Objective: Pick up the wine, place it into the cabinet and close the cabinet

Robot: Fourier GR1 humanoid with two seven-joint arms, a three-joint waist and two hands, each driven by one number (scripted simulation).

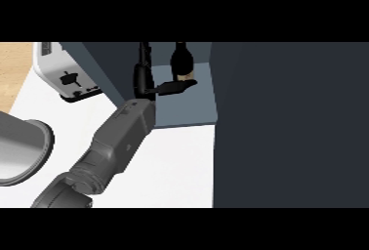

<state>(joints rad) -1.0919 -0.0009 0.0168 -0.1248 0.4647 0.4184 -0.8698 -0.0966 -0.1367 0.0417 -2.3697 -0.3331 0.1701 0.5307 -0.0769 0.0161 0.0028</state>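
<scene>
The wine bottle [181, 58] is dark with a tan label and stands inside the open cabinet [191, 110], on its blue-grey shelf near the back. My left hand [144, 80] is inside the cabinet just left of the bottle. Its fingers [142, 61] point straight toward the back, apart from the bottle. The thumb [173, 87] sticks out to the right and reaches the bottle's lower part. The grey forearm [119, 139] comes in from the lower left. The cabinet's dark door [288, 127] stands open and fills the right side. My right hand does not show.
A white toaster [65, 78] stands on the white counter [173, 166] at the back left. A large grey round vessel [22, 151] lies at the left edge. The open door blocks everything to the right.
</scene>
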